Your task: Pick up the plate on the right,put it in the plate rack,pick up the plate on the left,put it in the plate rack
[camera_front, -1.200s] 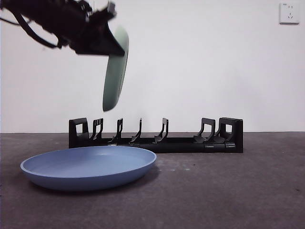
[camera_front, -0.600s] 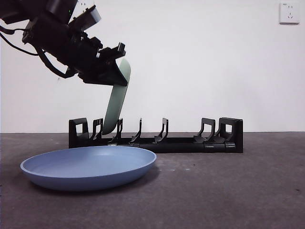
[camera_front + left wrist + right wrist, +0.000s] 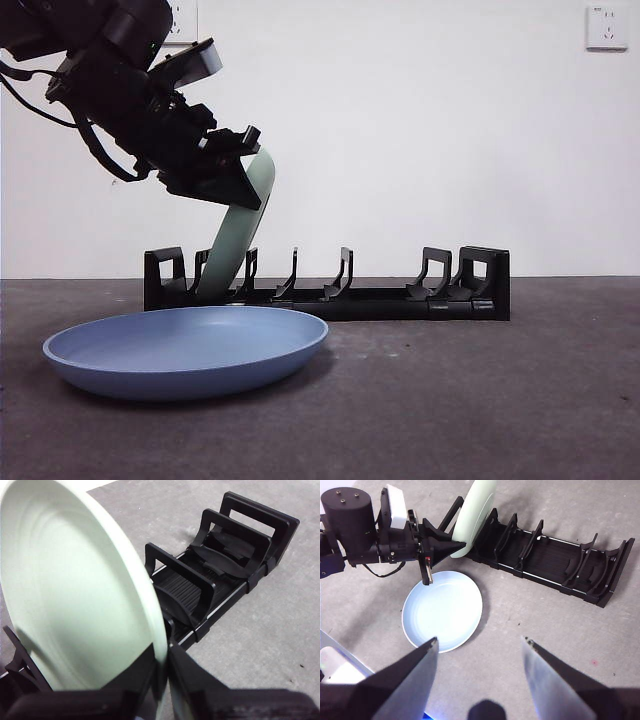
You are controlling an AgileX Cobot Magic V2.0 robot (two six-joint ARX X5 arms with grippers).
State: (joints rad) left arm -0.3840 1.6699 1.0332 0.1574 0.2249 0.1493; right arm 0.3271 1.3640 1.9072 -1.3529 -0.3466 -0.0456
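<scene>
Front view: left gripper [image 3: 243, 190] clamps the green plate's [image 3: 232, 250] rim, plate hanging toward 7 o'clock into the plate rack's [image 3: 400, 298] end slots. Right gripper [image 3: 479, 652] open, high above the blue plate [image 3: 185, 350].

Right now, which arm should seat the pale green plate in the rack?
Left. The left gripper is shut on the pale green round plate, whose lower edge already sits among the long black plastic rack's prongs. The right gripper hangs open, apart.

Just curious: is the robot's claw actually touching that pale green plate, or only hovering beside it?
Touching. The left wrist view shows the left gripper with its jaws closed on the green plate's rim.
</scene>
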